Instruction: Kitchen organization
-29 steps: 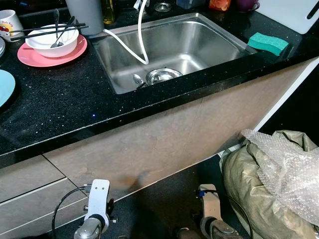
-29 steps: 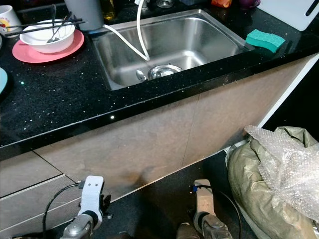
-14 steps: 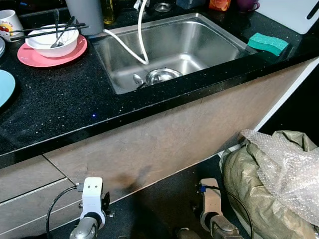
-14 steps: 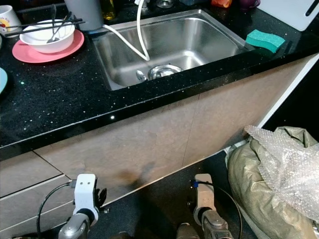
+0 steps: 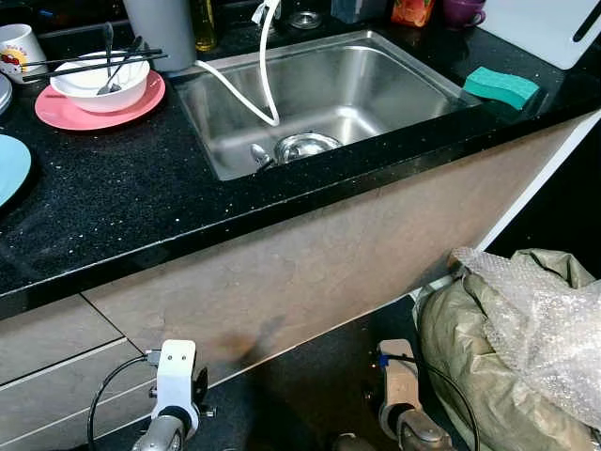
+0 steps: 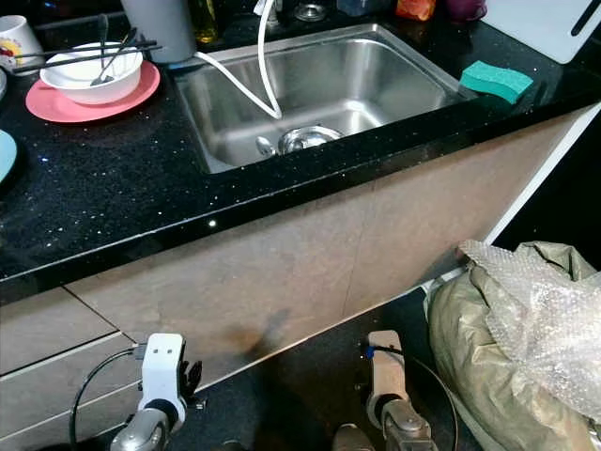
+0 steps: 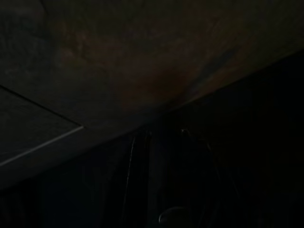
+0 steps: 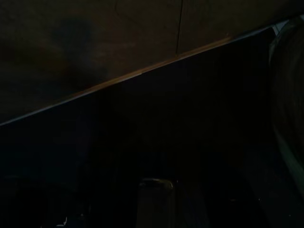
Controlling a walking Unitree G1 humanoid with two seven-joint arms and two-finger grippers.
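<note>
Here, green sponge (image 5: 500, 85) flanks the sink (image 5: 329, 89); gripper states unclear.

Black speckled worktop (image 5: 113, 202) with inset steel sink (image 5: 376, 80), glinting under overhead light. Beige-brown cabinet fronts (image 5: 310, 258) beneath the front edge. Dark floor (image 5: 300, 395) below, in shade.

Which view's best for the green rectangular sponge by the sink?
Left eye view: the green rectangular sponge lies whole on the black countertop, right of the steel sink. Right eye view shows it equally clearly. Both wrist views are dark and face the cabinet front.
</note>
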